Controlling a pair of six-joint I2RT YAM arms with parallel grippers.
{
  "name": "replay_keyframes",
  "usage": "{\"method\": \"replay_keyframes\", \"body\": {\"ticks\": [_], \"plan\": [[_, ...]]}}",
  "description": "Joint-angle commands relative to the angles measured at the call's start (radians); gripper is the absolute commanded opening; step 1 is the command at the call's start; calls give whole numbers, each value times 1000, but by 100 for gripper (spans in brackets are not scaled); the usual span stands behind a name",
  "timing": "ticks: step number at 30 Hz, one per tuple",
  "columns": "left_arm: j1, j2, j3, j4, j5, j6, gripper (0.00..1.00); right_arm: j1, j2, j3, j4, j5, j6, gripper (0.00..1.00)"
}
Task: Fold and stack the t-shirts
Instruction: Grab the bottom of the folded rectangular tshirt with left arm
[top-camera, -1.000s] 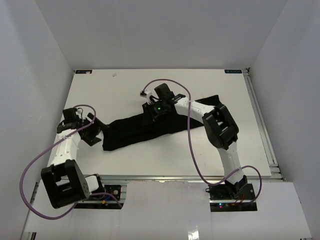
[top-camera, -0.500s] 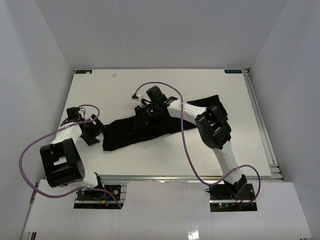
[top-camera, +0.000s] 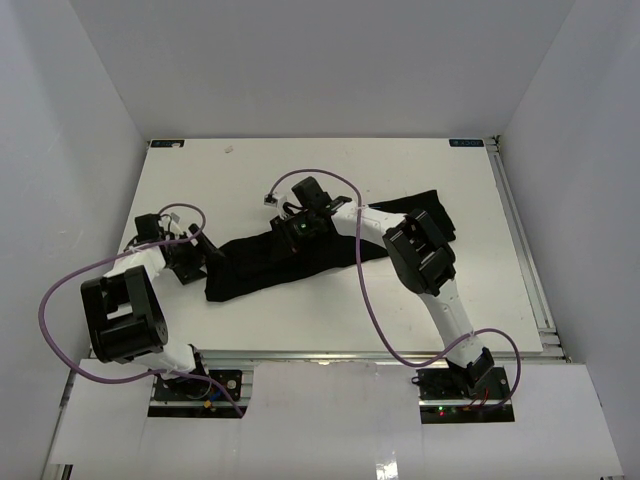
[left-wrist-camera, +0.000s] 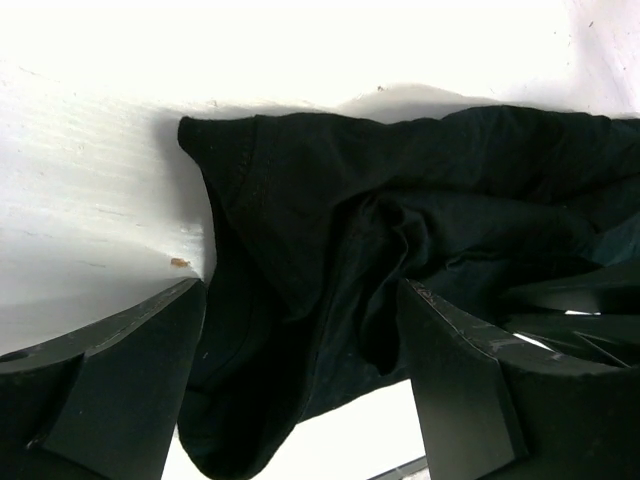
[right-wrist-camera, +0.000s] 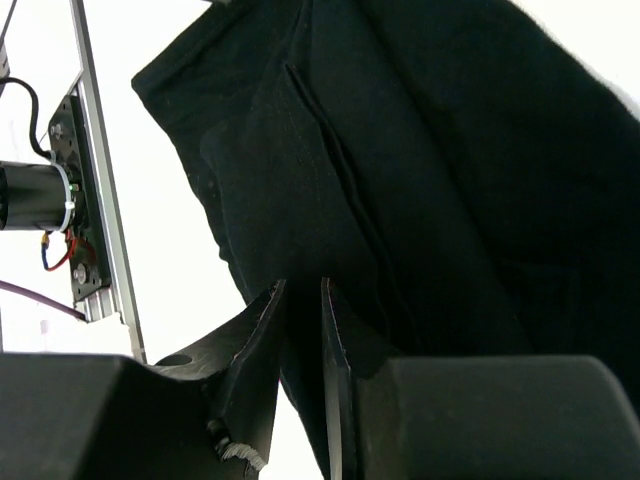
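One black t-shirt (top-camera: 258, 266) lies bunched in a long band across the middle of the white table. My left gripper (top-camera: 207, 250) hovers at the shirt's left end. In the left wrist view its fingers (left-wrist-camera: 130, 385) stand wide open, with the crumpled t-shirt (left-wrist-camera: 400, 200) on the table between and beyond them. My right gripper (top-camera: 295, 228) is down on the upper middle of the band. In the right wrist view the right gripper (right-wrist-camera: 300, 288) has its jaws nearly together, closing over the t-shirt (right-wrist-camera: 420, 150).
An aluminium rail (top-camera: 520, 240) runs along the table's right edge, and white walls enclose the table. A purple cable (top-camera: 330, 175) loops above the right wrist. A small brown crumb (left-wrist-camera: 179, 263) lies by the shirt's edge. A rail with a motor (right-wrist-camera: 85, 200) shows in the right wrist view.
My left gripper has swung in to the shirt's left end and stayed open. My right gripper has shifted slightly left along the shirt, its jaws narrowing onto the fabric.
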Motion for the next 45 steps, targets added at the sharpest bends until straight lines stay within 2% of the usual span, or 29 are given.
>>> {"method": "replay_keyframes", "body": {"ticks": [1,4,17,26,32,35,37,41,45], "plan": [[6,5,-21,26,1,59,89,5,-8,16,-9,-5,-8,27],[5,6,-25,29,9,79,89,5,-13,9,-9,-3,-13,27],[-30,9,-74,87,219,128,86,13,10,13,-37,52,-34,24],[-41,32,-62,95,234,110,78,14,22,10,-43,60,-36,23],[-113,80,-18,101,202,71,74,14,22,10,-43,63,-33,22],[-138,91,-9,120,202,39,70,14,24,10,-42,66,-34,22],[-144,94,-5,123,205,33,64,13,22,10,-42,66,-34,22],[-153,100,-7,126,207,21,44,14,22,10,-43,66,-34,22],[-153,86,-10,129,188,4,35,14,19,7,-42,64,-34,22]]}}
